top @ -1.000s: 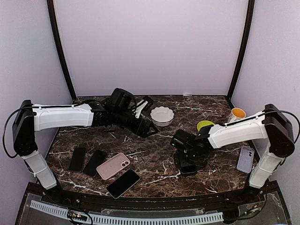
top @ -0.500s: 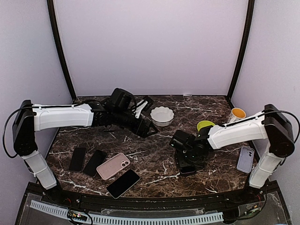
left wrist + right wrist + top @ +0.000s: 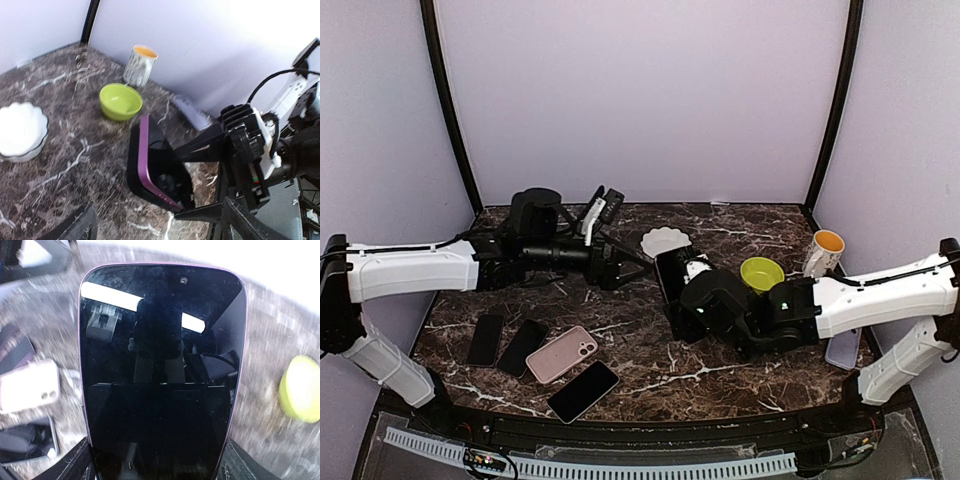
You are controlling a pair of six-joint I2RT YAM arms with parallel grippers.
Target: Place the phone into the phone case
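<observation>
Since a second ago the right gripper [image 3: 688,300] has swung in toward the white bowl [image 3: 664,241] and raised the phone [image 3: 670,283] off the surface [image 3: 620,330]. Its jaws clamp the phone's edges, holding it nearly upright just in front of the bowl. The left gripper [image 3: 616,262] has drawn back to the bowl's left, jaws wide apart and empty. The pink case [image 3: 561,353] lies flat, well to the bowl's front left. The green bowl [image 3: 761,272] and the mug [image 3: 823,250] stand to its right.

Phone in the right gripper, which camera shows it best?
The right wrist view: the phone fills the frame, dark screen facing the lens. The left wrist view shows it tilted, purple edge visible, held by the right gripper. The top view gives only a small dark slab near the bowl.
</observation>
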